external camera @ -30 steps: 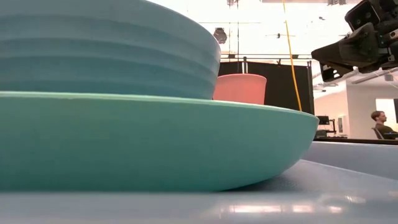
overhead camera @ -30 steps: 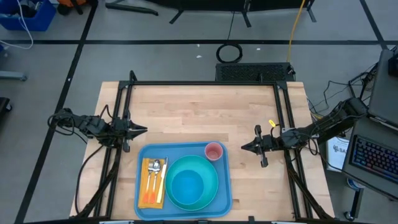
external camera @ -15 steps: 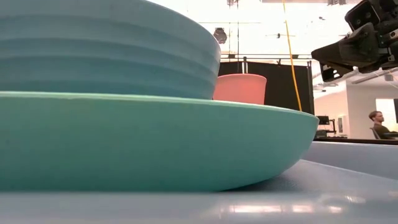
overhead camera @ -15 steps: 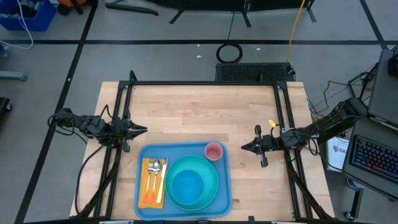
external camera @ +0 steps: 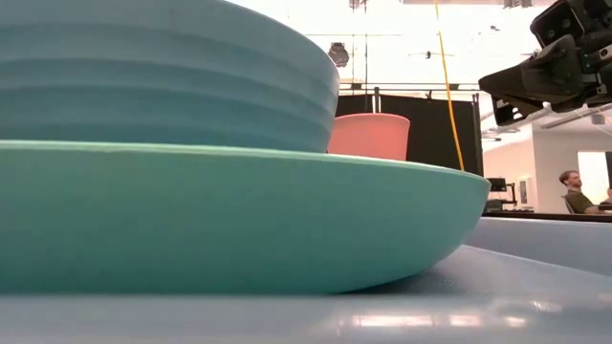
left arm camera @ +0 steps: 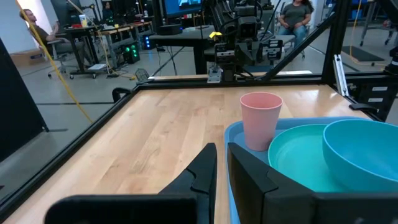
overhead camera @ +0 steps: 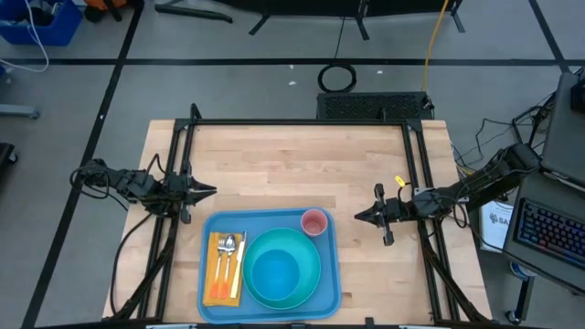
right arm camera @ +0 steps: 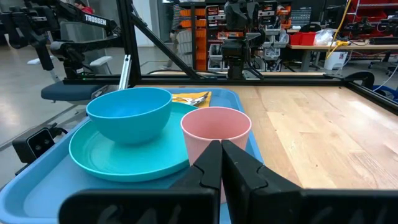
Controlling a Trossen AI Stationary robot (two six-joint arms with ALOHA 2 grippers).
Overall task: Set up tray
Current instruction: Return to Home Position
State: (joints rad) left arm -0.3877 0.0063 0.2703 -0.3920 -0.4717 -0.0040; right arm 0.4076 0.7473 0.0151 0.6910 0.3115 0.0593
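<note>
High view, tray (overhead camera: 330, 291) on table (overhead camera: 292, 164), between left tool (overhead camera: 212, 191) and right tool (overhead camera: 358, 217), both near it, untouching, left slightly open, right closed, both empty.

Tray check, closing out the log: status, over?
Left gripper slightly open, empty, left of tray. Right gripper shut, empty, right of it. Tray holds plate, bowl, pink cup, napkin with cutlery. Nothing in the way.
</note>
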